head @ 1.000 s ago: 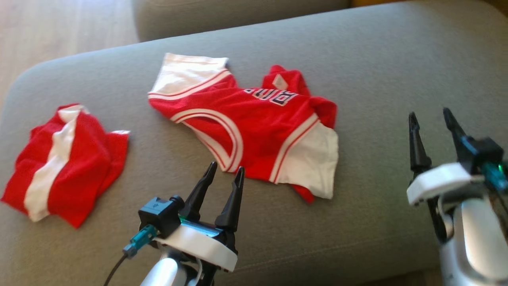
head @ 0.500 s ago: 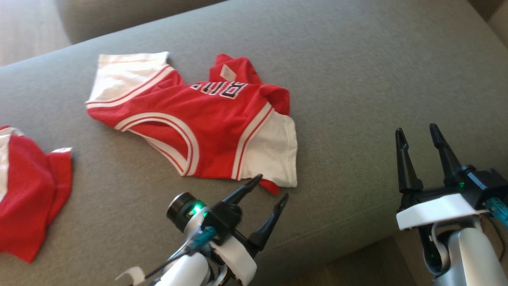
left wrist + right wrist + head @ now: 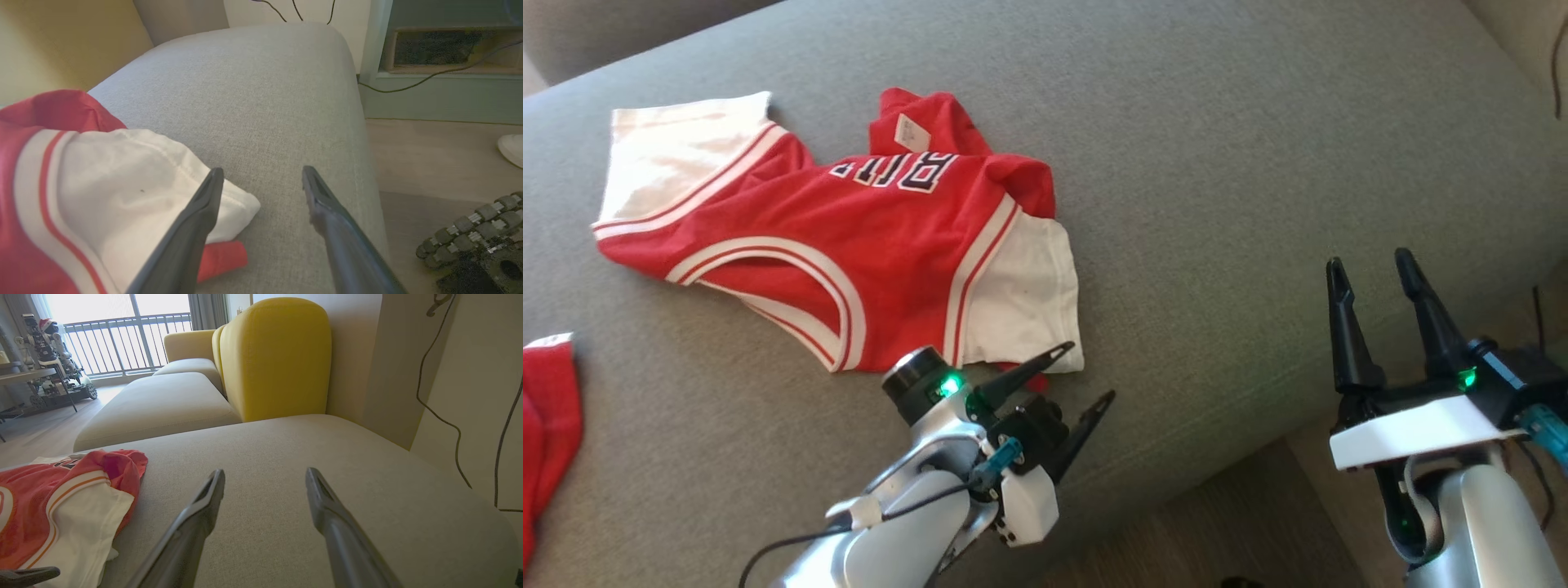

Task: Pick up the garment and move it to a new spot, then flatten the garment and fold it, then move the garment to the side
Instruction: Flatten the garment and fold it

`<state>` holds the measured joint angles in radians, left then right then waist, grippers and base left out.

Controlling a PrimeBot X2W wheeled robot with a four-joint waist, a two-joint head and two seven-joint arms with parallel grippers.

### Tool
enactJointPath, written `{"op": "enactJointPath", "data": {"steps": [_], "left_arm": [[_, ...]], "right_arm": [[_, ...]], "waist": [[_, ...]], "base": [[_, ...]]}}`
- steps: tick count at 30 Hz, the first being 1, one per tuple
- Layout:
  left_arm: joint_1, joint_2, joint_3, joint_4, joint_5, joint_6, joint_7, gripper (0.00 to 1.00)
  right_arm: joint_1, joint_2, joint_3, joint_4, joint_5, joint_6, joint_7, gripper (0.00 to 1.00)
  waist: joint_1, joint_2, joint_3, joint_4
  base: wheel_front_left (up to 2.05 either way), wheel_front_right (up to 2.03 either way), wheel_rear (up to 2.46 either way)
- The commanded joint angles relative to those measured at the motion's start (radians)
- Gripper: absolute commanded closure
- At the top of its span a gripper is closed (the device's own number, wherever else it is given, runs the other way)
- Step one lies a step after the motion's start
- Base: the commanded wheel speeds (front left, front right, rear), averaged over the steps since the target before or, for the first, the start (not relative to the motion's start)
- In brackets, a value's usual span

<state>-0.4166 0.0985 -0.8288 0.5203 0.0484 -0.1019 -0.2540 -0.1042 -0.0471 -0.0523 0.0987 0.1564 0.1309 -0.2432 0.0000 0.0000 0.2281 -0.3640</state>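
Pincer, left [image 3: 1088, 374]: released, fingers spread, one tip over the white sleeve corner of the red-and-white jersey [image 3: 890, 253], which lies crumpled on the grey sofa cushion [image 3: 1217, 163]; lettering partly folded under, only partly readable. Pincer, right [image 3: 1370, 261]: released, well apart from the jersey. Second red garment [image 3: 547, 408]: cut off at left edge.

- left gripper [image 3: 1090, 371] low in the middle of the head view; its two dark fingers spread apart, holding nothing, pointing up and to the right
- left forearm [image 3: 890, 539] pale, rising from the bottom edge; wrist rolled sideways
- right gripper [image 3: 1368, 258] at the lower right; fingers parted, holding nothing, pointing upward; right forearm [image 3: 1494, 531] upright beneath it
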Motion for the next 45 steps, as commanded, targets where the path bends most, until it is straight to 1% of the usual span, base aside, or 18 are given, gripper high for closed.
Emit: {"op": "enactJointPath", "data": {"steps": [1, 6, 9, 14, 20, 21, 22, 23, 26, 29, 34, 37, 41, 45], "left_arm": [[-0.049, -0.001, 0.023, -0.005, 0.011, 0.015, -0.008, 0.0], [-0.085, -0.003, 0.009, 0.064, 0.037, 0.047, -0.007, 0.0], [-0.097, -0.007, 0.013, 0.122, 0.03, 0.058, -0.002, 0.0], [-0.116, -0.013, 0.011, 0.176, 0.021, 0.068, -0.005, 0.0], [-0.124, -0.02, 0.012, 0.204, 0.001, 0.073, -0.007, 0.0], [-0.125, -0.021, 0.012, 0.21, -0.005, 0.072, -0.007, 0.02], [-0.126, -0.023, 0.012, 0.216, -0.009, 0.07, -0.007, 0.6], [-0.128, -0.024, 0.011, 0.221, -0.013, 0.068, -0.007, 1.0], [-0.134, -0.026, 0.014, 0.21, -0.028, 0.067, -0.007, 1.0], [-0.132, -0.028, 0.024, 0.165, -0.047, 0.074, -0.008, 1.0], [-0.103, -0.031, 0.054, 0.048, -0.095, 0.086, -0.008, 1.0], [-0.077, -0.027, 0.092, -0.037, -0.128, 0.103, -0.008, 1.0], [-0.041, -0.003, 0.153, -0.156, -0.15, 0.136, -0.008, 1.0], [0.002, 0.04, 0.231, -0.265, -0.165, 0.17, -0.008, 1.0]], "right_arm": [[-0.031, -0.003, 0.027, -0.046, 0.011, 0.0, -0.014, 0.0], [-0.029, -0.003, 0.03, -0.058, 0.014, 0.0, -0.017, 0.0], [-0.029, -0.003, 0.023, -0.059, 0.015, 0.0, -0.017, 0.0], [-0.03, -0.003, 0.023, -0.061, 0.017, 0.0, -0.018, 0.0], [-0.027, -0.003, 0.025, -0.065, 0.017, 0.0, -0.018, 0.0], [-0.026, -0.003, 0.026, -0.066, 0.017, 0.0, -0.018, 0.0], [-0.026, -0.003, 0.027, -0.065, 0.017, 0.0, -0.018, 0.0], [-0.027, -0.003, 0.028, -0.065, 0.017, 0.0, -0.018, 0.0], [-0.027, -0.003, 0.025, -0.065, 0.016, 0.0, -0.018, 0.0], [-0.027, -0.003, 0.023, -0.06, 0.01, 0.0, -0.018, 0.0], [-0.029, -0.003, 0.031, -0.041, -0.003, 0.0, -0.018, 0.0], [-0.029, -0.003, 0.032, -0.031, -0.012, 0.0, -0.018, 0.0], [-0.024, -0.003, 0.033, -0.013, -0.025, 0.0, -0.015, 0.0], [-0.017, -0.003, 0.037, 0.007, -0.036, 0.0, -0.004, 0.0]], "waist": [[0.0, 0.0, 0.011, -0.019], [0.0, 0.0, 0.021, -0.037], [0.0, 0.0, 0.024, -0.047], [0.0, 0.0, 0.031, -0.062], [0.0, 0.0, 0.037, -0.068], [0.0, 0.0, 0.038, -0.068], [0.0, 0.0, 0.04, -0.067], [0.0, 0.0, 0.041, -0.066], [0.0, 0.0, 0.041, -0.056], [0.0, 0.0, 0.033, -0.036], [0.0, 0.0, 0.001, 0.015], [0.0, 0.0, -0.025, 0.058], [0.0, 0.0, -0.06, 0.128], [0.0, 0.0, -0.093, 0.202]], "base": [[0.0, 0.0, 0.0], [0.0, 0.0, 0.0], [0.0, 0.0, 0.0], [0.0, 0.0, 0.0], [0.0, 0.0, 0.0], [0.0, 0.0, 0.0], [0.0, 0.0, 0.0], [0.0, 0.0, 0.0], [0.0, 0.0, 0.0], [0.0, 0.0, 0.0], [0.0, 0.0, 0.0], [0.0, 0.0, 0.0], [0.0, 0.0, 0.0], [0.0, 0.0, 0.0]]}}
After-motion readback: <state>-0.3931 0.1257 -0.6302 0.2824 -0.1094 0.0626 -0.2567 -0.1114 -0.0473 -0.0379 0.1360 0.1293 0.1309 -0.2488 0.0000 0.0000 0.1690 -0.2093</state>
